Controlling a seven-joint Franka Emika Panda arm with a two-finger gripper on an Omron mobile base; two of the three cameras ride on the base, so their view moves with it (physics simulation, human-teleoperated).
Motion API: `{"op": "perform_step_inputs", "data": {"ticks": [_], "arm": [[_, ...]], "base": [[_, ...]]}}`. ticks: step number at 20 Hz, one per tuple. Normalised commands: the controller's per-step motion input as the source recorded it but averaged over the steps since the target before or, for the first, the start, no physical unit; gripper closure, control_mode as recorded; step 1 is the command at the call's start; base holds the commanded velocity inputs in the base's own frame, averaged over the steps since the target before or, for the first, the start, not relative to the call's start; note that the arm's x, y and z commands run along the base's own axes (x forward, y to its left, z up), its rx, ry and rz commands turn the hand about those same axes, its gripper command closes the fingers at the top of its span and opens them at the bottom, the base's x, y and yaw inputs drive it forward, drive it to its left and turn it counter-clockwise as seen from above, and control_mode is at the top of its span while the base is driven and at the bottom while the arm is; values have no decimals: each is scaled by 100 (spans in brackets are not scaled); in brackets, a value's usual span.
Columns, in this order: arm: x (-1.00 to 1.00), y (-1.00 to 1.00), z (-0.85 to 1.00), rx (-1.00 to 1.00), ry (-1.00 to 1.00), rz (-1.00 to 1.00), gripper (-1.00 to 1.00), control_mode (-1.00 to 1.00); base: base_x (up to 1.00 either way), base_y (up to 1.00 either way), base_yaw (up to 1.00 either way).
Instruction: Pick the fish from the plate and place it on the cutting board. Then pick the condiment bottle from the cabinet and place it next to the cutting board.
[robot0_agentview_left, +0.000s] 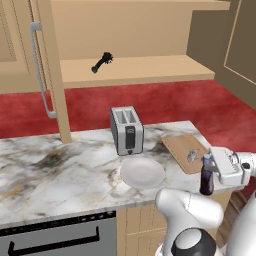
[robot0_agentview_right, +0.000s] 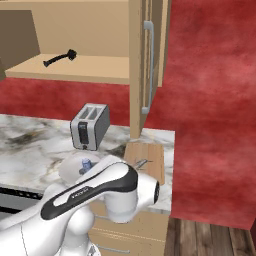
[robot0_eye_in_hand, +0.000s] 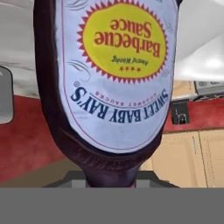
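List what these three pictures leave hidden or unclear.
- Gripper finger tips: the condiment bottle hides them in the hand view.
- Bottle's base: robot's arm covers it in the right base view.
- Fish on the cutting board: too small for detail in the left base view.

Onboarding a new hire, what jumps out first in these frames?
The claw holds the dark condiment bottle upright at the counter's front edge, beside the cutting board, where the fish lies. The white plate sits bare in front of the toaster; a black brush lies on the cabinet shelf.
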Motion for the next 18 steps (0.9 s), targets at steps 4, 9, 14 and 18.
{"op": "perform_step_inputs", "data": {"ticks": [4, 9, 14, 18], "arm": [[0, -31, 0, 4, 0, 1, 100, -100], [0, -25, 0, 0, 0, 0, 100, -100], [0, -20, 1, 0, 0, 0, 100, -100], [0, -17, 0, 0, -4, 1, 100, -100]], "base": [[0, 0, 0], [0, 0, 0], [0, 0, 0], [0, 0, 0]]}}
